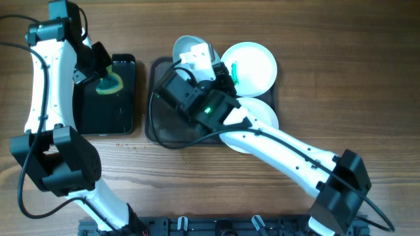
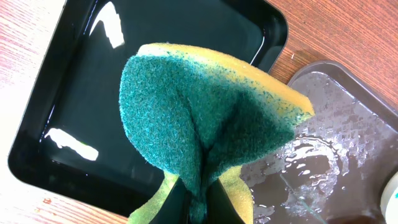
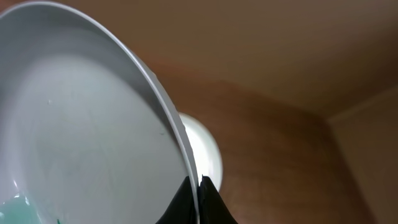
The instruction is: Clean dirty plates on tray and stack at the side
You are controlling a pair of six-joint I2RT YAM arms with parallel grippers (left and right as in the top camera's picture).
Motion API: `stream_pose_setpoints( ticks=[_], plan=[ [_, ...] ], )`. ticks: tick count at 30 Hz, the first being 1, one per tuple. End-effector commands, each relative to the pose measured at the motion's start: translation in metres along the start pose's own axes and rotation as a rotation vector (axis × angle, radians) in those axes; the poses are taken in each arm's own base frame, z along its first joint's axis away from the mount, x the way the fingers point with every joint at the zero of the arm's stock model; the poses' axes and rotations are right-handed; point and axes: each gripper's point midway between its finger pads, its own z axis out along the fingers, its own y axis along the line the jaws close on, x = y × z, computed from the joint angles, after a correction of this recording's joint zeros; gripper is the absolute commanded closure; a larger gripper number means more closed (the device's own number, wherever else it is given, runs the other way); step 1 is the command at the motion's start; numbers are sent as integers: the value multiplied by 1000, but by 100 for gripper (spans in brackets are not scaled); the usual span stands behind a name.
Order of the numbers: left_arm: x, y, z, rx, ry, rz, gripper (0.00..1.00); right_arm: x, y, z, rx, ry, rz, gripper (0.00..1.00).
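Observation:
My right gripper [image 1: 199, 64] is shut on the rim of a white plate [image 1: 186, 47], held tilted on edge above the dark grey tray [image 1: 156, 128]. In the right wrist view this plate [image 3: 81, 124] fills the left side, with a teal smear low at its edge, and the fingers [image 3: 208, 199] pinch its rim. A second plate [image 1: 252, 65] with a teal smear lies flat on the tray. A third plate [image 1: 262, 118] is partly hidden under my right arm. My left gripper [image 2: 198, 208] is shut on a green and yellow sponge [image 2: 205, 112] over the black container [image 1: 121, 108].
The glossy black container [image 2: 56, 93] holds shallow water and stands just left of the tray [image 2: 354, 112], whose surface is wet. Bare wooden table lies to the right of the tray and along the front edge.

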Motion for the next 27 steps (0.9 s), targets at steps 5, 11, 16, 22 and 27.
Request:
stream_pose_setpoints(
  ticks=[5,11,16,22,27],
  plan=[
    [-1,-5,-4,17,-9,-3,96,-27,-28,-26,226,-157,51,96],
    [0,-5,-4,17,-8,-2,96,-11,17,-9,-57,-37,61,96],
    [5,-16,-3,21,-2,27,96,36,65,24,-404,286,255,96],
    [14,-38,-2,33,-2,82,96,95,107,58,-616,641,387,96],
    [17,-49,-2,42,-6,109,96,143,146,71,-680,820,390,96]
  ],
)
